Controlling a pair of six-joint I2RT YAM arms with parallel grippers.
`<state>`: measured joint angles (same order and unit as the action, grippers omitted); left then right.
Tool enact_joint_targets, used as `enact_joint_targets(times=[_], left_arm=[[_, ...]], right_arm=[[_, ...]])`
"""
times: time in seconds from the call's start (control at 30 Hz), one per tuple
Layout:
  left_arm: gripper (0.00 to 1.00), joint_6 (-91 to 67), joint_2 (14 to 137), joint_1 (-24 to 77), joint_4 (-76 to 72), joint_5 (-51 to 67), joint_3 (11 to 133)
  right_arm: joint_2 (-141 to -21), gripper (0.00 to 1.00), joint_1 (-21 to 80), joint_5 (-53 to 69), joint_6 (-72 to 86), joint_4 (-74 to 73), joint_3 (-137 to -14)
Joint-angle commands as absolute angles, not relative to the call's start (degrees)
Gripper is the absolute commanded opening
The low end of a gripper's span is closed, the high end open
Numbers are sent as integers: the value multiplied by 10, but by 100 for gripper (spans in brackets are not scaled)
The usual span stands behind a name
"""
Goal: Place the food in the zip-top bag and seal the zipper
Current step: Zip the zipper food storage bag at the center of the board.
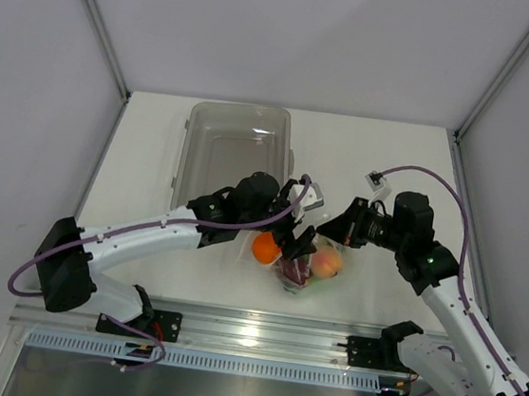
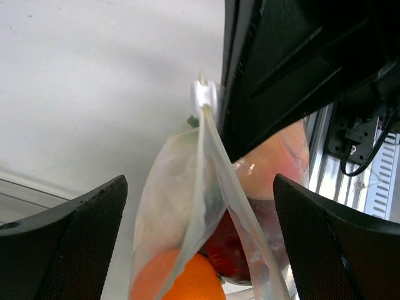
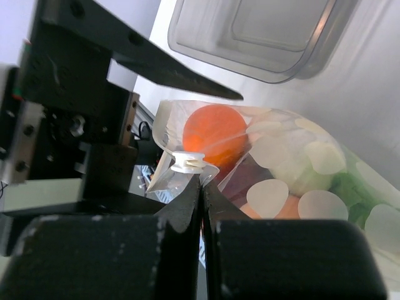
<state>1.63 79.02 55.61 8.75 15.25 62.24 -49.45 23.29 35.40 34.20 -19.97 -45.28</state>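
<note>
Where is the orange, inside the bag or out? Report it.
Inside. The right wrist view shows the orange behind the clear film of the zip-top bag; the left wrist view agrees.

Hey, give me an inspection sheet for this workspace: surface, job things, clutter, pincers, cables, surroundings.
Surface: white table, nothing spilled that I can see.
Job's things: zip-top bag holding the orange, dark red bulb, peach-coloured fruit and green lettuce; white zipper slider at the mouth; whether it is sealed, cannot tell.
Clutter: grey tray behind the bag, looks empty.
Grippers: left pincer open, fingers either side of the bag; right pincer shut on the bag's edge by the slider.
Cables: purple cable along each arm; small connector lying on the table.
Surroundings: white walls; metal rail at the near edge.
</note>
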Motion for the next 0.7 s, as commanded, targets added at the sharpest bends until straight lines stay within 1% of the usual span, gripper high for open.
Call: enact_joint_targets(times=[0.0, 0.13, 0.23, 0.27, 0.33, 0.37, 0.43, 0.47, 0.53, 0.57, 0.63, 0.67], left_arm=[[98, 37, 769, 569, 55, 161, 602], [93, 28, 752, 569, 54, 157, 573], [81, 23, 736, 569, 41, 163, 551], [69, 21, 733, 569, 40, 160, 549], [61, 18, 730, 569, 47, 160, 549], [52, 18, 730, 569, 49, 160, 549], [44, 18, 734, 569, 56, 166, 552], [35, 19, 735, 569, 61, 170, 555], [24, 19, 739, 569, 69, 173, 557], [15, 19, 739, 569, 70, 176, 559], [3, 20, 741, 568, 76, 187, 561], [1, 18, 742, 568, 77, 188, 559]], right_arm=[[-476, 0, 239, 331, 363, -202, -490], [-469, 0, 247, 313, 380, -211, -499], [-468, 0, 258, 302, 384, -216, -500], [-469, 0, 261, 301, 383, -219, -500], [-470, 0, 268, 290, 377, -229, -501], [-470, 0, 271, 286, 374, -235, -504], [-472, 0, 274, 280, 360, -247, -505], [-472, 0, 274, 278, 355, -252, -510], [-474, 0, 274, 277, 334, -265, -512], [-472, 0, 274, 276, 326, -268, -512], [-469, 10, 274, 275, 300, -279, -509], [-468, 14, 274, 275, 292, -279, -505]])
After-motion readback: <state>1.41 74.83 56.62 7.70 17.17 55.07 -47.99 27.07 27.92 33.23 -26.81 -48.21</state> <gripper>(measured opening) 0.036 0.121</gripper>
